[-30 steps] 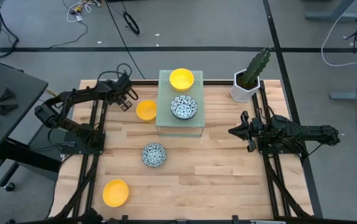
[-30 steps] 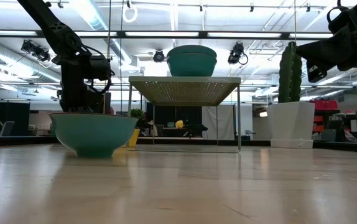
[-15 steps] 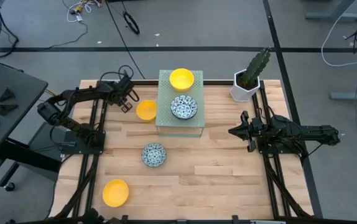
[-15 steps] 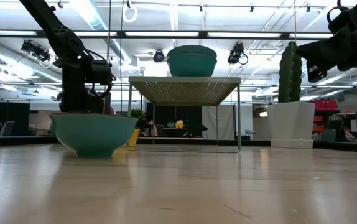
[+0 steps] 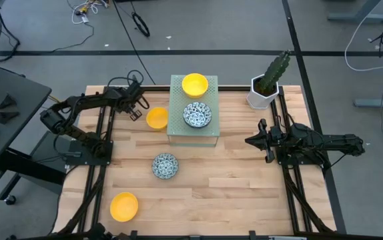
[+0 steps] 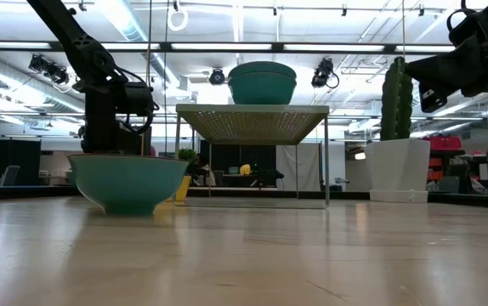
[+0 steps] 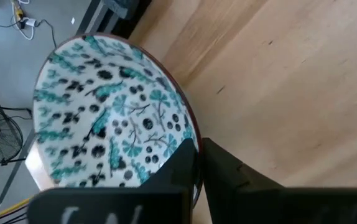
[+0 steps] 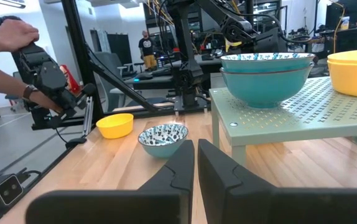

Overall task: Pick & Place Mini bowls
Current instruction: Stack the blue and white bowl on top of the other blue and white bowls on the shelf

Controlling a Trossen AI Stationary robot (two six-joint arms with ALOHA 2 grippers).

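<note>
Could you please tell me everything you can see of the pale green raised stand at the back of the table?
The stand is a small square platform. Its pale green top is perforated with rows of fine holes and looks like painted metal; it sits level on thin legs, which rest on the wooden table at its back middle. A stack of two yellow bowls sits on its rear part, and a stack of two patterned bowls sits nearer its front. Another yellow bowl lies on the table close beside it.
</note>
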